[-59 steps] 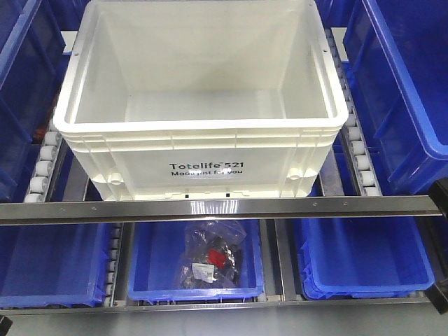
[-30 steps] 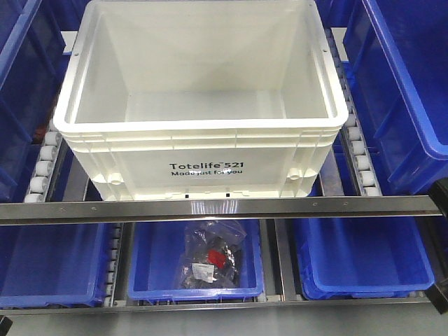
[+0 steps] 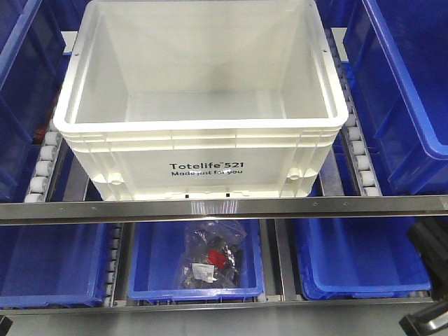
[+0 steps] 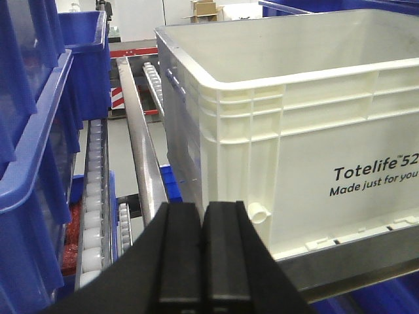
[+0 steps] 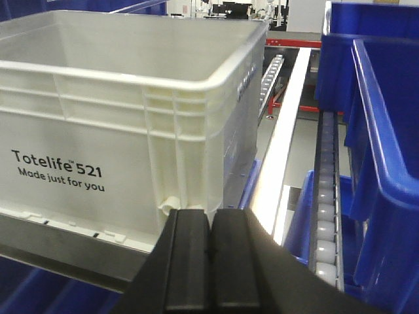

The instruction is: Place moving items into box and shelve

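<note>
The white Totelife box (image 3: 203, 168) stands empty on the roller shelf, its front wall behind the metal rail (image 3: 210, 208). A clear bag of dark small parts (image 3: 210, 262) lies in the middle blue bin (image 3: 150, 260) on the level below. My left gripper (image 4: 201, 208) is shut and empty, in front of the box's front left corner (image 4: 242, 150). My right gripper (image 5: 211, 214) is shut and empty, in front of the box's front right corner (image 5: 177, 150). Dark parts of the right arm (image 3: 428, 243) show at the front view's lower right.
Large blue bins flank the box on the left (image 3: 21, 77) and right (image 3: 406, 91). Roller tracks (image 3: 43, 164) run along both sides of the box. More blue bins sit below at the left (image 3: 49, 266) and right (image 3: 364, 259).
In the front view the right arm's dark parts have moved in from the right edge, down and leftward. The box and the bag have not moved.
</note>
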Motion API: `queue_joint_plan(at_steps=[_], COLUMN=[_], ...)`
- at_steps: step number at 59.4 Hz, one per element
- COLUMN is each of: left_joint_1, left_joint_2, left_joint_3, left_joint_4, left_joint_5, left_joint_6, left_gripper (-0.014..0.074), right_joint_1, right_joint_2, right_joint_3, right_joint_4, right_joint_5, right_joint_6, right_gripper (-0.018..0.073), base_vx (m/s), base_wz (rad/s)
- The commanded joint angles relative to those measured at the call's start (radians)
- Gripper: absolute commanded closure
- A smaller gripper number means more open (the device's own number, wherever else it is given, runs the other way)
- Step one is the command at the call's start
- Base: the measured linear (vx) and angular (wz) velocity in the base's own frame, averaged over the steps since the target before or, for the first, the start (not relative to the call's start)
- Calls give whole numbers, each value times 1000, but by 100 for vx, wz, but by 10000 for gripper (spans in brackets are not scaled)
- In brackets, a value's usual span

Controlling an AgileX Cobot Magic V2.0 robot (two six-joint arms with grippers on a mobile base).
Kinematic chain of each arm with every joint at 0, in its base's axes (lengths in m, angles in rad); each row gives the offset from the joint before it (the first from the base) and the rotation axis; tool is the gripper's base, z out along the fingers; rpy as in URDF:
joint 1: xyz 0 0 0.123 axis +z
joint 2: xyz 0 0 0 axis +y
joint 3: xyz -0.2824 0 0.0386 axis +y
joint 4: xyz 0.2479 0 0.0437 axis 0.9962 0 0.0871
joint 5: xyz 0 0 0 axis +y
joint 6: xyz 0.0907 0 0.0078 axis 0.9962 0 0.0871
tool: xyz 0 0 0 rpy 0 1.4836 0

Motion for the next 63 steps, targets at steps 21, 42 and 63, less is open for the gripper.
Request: queue_joint_plan(at_steps=[21,42,63], left_joint_1=[-4,-4,-4], left_joint_2=[-12,-12,-12], left_joint_3=[24,24,24], left_joint_4=[1,1,1], left_joint_5=[-80,-80,-80], left_joint_6=[-1,-1,-1], left_gripper=[619,619,619], right_joint_1=[1,1,1], right_joint_2=[-91,-91,-91], right_joint_3=[28,28,28], right_joint_4=[7,7,7], right_joint_5=[-13,-13,-13], right_joint_6=[24,24,24], right_gripper=[575,575,575], base_vx=[0,0,0], base_wz=[0,0,0])
